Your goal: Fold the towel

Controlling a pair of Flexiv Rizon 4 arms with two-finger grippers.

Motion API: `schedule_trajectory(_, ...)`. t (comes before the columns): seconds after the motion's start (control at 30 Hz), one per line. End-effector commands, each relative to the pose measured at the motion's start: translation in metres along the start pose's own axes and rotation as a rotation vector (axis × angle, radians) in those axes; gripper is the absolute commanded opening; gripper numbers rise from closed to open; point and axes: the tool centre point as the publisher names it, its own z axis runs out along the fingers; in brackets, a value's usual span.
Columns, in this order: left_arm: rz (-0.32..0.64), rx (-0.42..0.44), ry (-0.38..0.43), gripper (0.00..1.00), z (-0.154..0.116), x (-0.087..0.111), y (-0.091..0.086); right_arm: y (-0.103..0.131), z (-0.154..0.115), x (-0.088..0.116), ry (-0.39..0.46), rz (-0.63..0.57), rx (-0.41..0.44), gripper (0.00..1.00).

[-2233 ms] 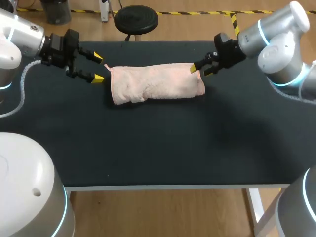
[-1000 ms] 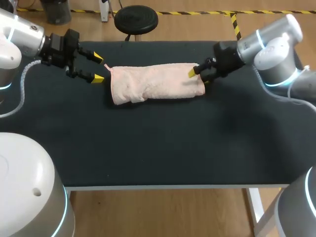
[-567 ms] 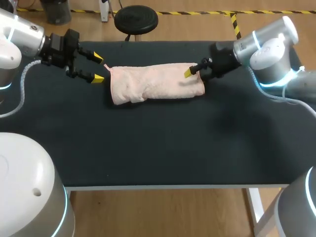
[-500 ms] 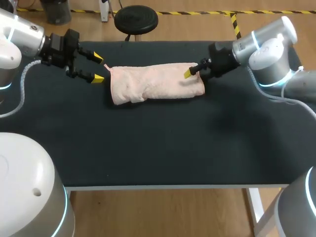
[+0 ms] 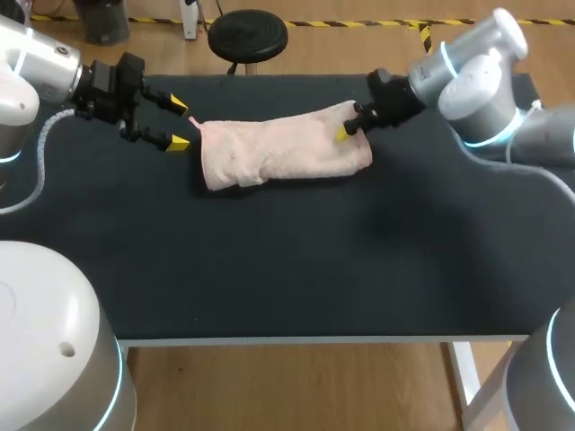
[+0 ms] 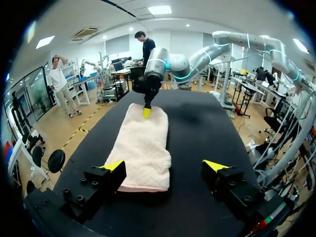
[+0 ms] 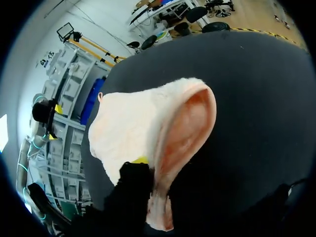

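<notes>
Head view shows the pink towel (image 5: 278, 151) lying folded in a long strip on the dark tabletop (image 5: 287, 269), toward its far side. The right gripper (image 5: 346, 133) is clenched on the towel's right end, which stands raised a little off the tabletop. The left gripper (image 5: 178, 123) is released, its fingers spread wide, just beside the towel's left end.

towel (image 5: 283, 148) on table (image 5: 287, 269) (far half) between left gripper (image 5: 180, 123) and right gripper (image 5: 344, 133).
</notes>
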Motion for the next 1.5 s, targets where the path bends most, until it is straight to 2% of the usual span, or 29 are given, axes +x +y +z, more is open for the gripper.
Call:
schedule_trajectory(0.03,0.001,0.001,-0.001,1.0,0.0,0.0,0.001,0.015,-0.013,0.021,-0.098,-0.007,0.046,0.0)
schedule_trajectory(0.07,0.001,0.001,-0.001,1.0,0.0,0.0,0.001,0.02,-0.013,0.025,-0.12,-0.013,0.051,0.0)
schedule_trajectory(0.23,0.001,0.001,-0.001,1.0,0.0,0.0,0.001,0.037,-0.009,0.049,-0.126,-0.019,0.047,0.0)
schedule_trajectory(0.53,0.001,0.001,-0.001,1.0,0.0,0.0,0.001,0.056,0.028,0.102,-0.109,-0.06,0.092,0.0)
schedule_trajectory(0.67,0.001,0.001,-0.001,1.0,0.0,0.0,0.001,0.059,0.047,0.131,-0.109,-0.115,0.125,0.0)
schedule_trajectory(0.87,0.001,0.001,-0.001,1.0,0.0,0.0,0.001,0.06,0.077,0.165,-0.114,-0.177,0.175,0.0)
schedule_trajectory(1.07,0.001,0.001,-0.001,1.0,0.0,0.0,0.001,0.057,0.101,0.189,-0.122,-0.232,0.219,0.0)
schedule_trajectory(1.13,0.001,0.001,-0.001,1.0,0.0,0.0,0.001,0.054,0.109,0.195,-0.158,-0.251,0.245,0.0)
schedule_trajectory(1.33,0.001,0.001,-0.001,1.0,0.0,0.0,0.001,0.046,0.129,0.209,-0.197,-0.298,0.318,0.0)
schedule_trajectory(1.37,0.001,0.001,-0.001,1.0,0.0,0.0,0.001,0.046,0.13,0.21,-0.212,-0.303,0.319,0.32)
schedule_trajectory(1.4,0.001,0.001,-0.001,1.0,0.0,0.0,0.001,0.046,0.13,0.212,-0.21,-0.302,0.315,1.0)
schedule_trajectory(1.5,0.001,0.001,-0.001,1.0,0.0,0.0,0.001,0.047,0.128,0.215,-0.25,-0.321,0.313,1.0)
